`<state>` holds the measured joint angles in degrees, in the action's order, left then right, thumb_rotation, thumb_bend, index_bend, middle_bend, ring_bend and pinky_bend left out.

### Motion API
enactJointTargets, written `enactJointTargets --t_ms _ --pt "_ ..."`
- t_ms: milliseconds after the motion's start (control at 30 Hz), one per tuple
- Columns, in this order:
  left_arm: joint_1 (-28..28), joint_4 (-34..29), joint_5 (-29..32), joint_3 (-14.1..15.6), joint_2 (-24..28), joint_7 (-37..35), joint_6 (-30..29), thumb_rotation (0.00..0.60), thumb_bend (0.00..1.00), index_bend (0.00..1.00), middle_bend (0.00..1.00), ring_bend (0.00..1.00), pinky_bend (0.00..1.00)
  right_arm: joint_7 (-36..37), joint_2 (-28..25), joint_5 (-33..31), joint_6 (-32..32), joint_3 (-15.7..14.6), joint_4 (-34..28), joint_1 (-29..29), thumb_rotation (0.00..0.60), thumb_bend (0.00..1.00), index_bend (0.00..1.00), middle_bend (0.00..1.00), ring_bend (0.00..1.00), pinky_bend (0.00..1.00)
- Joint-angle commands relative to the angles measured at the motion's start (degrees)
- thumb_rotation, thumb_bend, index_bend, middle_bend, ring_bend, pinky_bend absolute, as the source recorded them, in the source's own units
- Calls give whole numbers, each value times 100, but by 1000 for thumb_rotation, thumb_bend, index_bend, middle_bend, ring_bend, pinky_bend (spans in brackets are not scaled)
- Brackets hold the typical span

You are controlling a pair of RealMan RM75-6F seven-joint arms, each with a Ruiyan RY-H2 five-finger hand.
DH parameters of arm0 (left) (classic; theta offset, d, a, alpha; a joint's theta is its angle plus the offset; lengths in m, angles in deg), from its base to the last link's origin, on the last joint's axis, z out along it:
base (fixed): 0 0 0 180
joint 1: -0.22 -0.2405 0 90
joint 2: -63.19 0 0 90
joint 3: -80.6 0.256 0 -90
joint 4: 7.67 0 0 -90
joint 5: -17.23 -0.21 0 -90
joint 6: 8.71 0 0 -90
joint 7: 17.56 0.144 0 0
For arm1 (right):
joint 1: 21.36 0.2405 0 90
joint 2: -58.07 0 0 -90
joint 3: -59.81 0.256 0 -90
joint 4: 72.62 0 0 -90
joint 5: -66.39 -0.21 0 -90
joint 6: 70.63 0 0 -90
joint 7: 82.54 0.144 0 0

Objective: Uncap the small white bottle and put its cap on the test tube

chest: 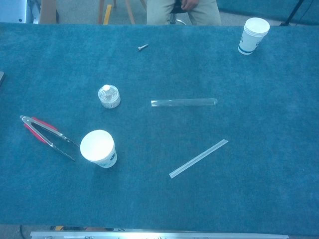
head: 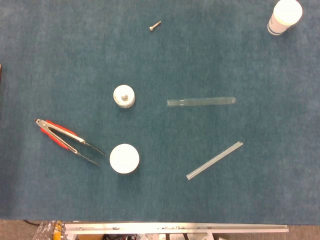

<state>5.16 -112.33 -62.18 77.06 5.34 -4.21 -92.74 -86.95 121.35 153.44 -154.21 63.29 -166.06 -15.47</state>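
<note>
Table covered in blue cloth [head: 210,45], seen from head and chest cameras. The small white bottle [head: 124,96] stands upright near the middle with its cap on. All other positions are given relative to this bottle. The test tube [head: 201,102] lies on its side just to the right, well apart from the bottle. A clear flat strip [head: 215,160] lies further right and nearer the robot. A white paper cup [head: 124,158] stands directly nearer the robot; red-handled tongs [head: 67,141] lie to its left. A screw [head: 154,25] lies beyond; a second cup [head: 285,16] stands far right. Neither hand appears in either view, so their state cannot be told
</note>
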Motion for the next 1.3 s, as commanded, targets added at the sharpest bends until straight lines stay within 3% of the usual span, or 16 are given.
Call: enactJointTargets --t_ms 33,467,667,967,1300 --pt "-7 -7 11 7 11 -27 5 541 431 216 213 132 78 -4 3 9 5 -1 -9 7 600 327 359 346 315 430" --pt "120 48 -200 14 73 -233 142 546 430 221 217 133 78 112 -108 100 -1 4 -211 47 600 325 359 345 314 430" --pt "264 -53 -374 2 224 -354 291 582 430 228 220 135 78 160 -184 263 163 25 -464 227 600 325 359 345 314 430" --pt "307 -189 -544 36 280 -357 270 583 430 229 221 137 78 -34 -221 70 911 267 -915 816 600 324 366 345 314 432" --pt "204 -440 -769 137 470 -315 80 585 430 229 220 137 78 -107 272 -491 1965 656 -1178 1727 600 325 480 334 189 336"
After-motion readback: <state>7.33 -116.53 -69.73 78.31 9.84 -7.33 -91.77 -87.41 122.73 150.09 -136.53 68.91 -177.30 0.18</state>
